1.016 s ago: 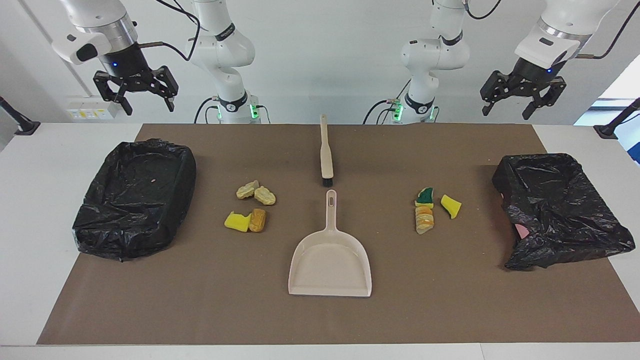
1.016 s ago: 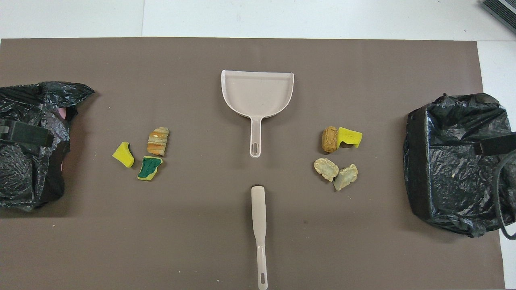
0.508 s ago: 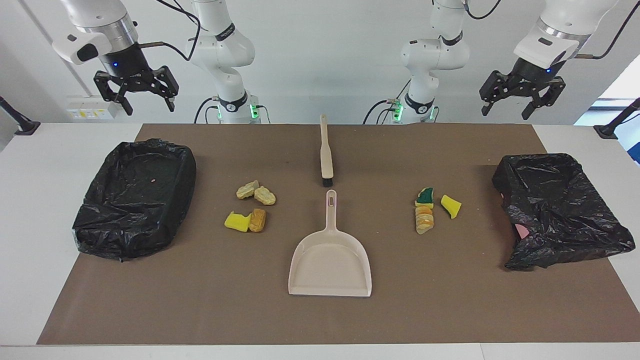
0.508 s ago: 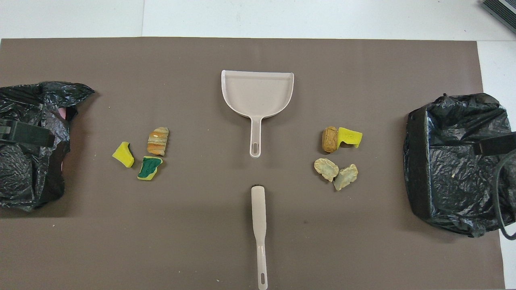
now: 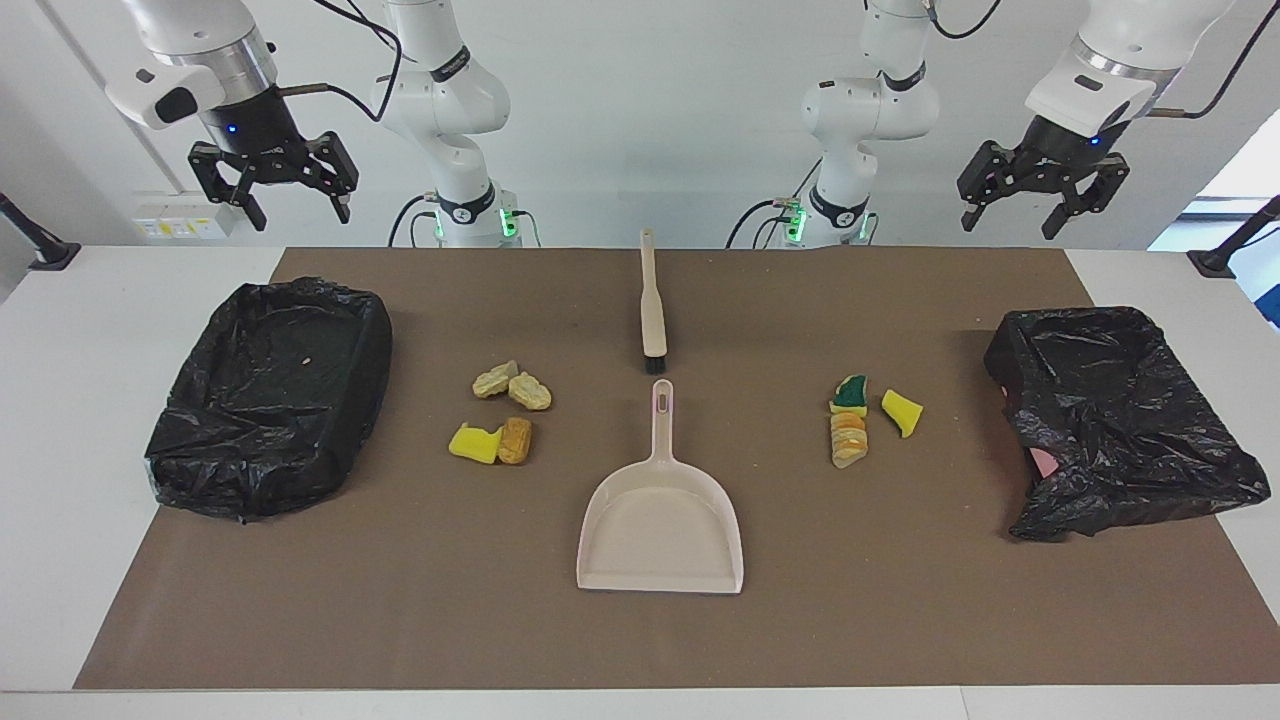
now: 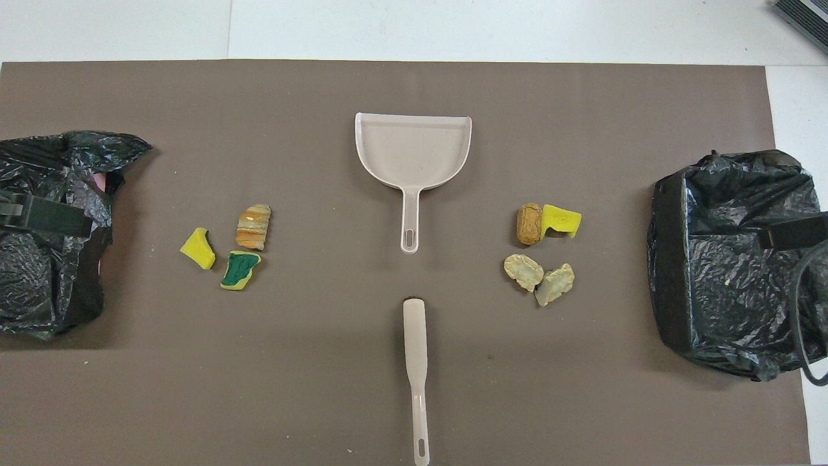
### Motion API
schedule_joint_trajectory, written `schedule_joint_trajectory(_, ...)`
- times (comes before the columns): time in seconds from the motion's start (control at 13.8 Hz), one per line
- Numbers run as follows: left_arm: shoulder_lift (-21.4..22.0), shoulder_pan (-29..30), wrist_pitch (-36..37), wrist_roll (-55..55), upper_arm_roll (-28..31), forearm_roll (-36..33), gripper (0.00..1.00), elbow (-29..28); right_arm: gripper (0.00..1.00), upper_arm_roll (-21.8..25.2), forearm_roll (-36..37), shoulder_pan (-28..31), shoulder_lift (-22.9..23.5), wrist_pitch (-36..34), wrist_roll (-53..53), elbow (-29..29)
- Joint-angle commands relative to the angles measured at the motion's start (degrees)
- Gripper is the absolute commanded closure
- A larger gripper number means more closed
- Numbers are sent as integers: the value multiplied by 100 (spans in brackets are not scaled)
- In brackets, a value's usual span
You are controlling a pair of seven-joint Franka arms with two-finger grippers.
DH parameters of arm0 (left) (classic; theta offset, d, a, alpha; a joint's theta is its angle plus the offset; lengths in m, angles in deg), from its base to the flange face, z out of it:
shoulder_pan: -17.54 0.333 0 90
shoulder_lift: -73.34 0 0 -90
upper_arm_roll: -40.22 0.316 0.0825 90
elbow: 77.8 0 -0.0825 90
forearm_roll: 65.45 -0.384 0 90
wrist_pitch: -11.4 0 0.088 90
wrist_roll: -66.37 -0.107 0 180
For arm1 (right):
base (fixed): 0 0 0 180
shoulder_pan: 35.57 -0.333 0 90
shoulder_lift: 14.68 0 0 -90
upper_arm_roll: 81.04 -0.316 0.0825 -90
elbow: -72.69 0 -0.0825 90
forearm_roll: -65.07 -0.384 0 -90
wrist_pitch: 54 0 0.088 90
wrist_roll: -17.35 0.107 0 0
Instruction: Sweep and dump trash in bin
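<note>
We see both sets of jaws spread wide and holding nothing: the left gripper (image 5: 1042, 205) hangs high in the air at the left arm's end of the table, about midway across the table's depth, and the right gripper (image 5: 273, 195) hangs just as high at the right arm's end. Both arms wait, well clear of everything on the brown mat (image 5: 400, 610). Under each gripper sits a bin lined with a black bag: the bin at the left arm's end (image 5: 1110, 420) has its bag crumpled and slumped over it, and the bin at the right arm's end (image 5: 270, 395) shows an open hollow. The trash lies on the mat in two small clusters. The three chunks (image 5: 860, 415) toward the left arm's end are a green-backed piece, a bright yellow piece beside it, and a striped orange-beige piece touching the green one. The four chunks (image 5: 505, 415) toward the right arm's end are two beige pieces touching each other and, a little farther from the robots, a yellow piece against an orange-brown one. Between the clusters, at the middle of the mat, lies the beige dustpan (image 5: 660, 520) with its handle pointing toward the robots, and the brush (image 5: 652, 305) lies nearer to the robots, its bristle end just short of the dustpan's handle.
</note>
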Motion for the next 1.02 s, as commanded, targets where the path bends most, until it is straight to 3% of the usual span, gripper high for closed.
schedule_joint_trajectory(0.0,202,0,5,18,-165,55,0,-232,0,-6,-125,28,45,-54,-89,103)
schedule_joint_trajectory(0.29,553,0,-12,367,-489,64,0,-768,0,3,-125,28,45,-54,-89,103)
schedule_joint_trajectory(0.65,1327,-9,-372,747,-1166,274,0,-2024,0,-6,-125,28,45,-54,-89,94)
schedule_joint_trajectory(0.94,1390,-35,-723,1035,-1719,521,0,-2508,0,-6,-125,28,45,-54,-89,94)
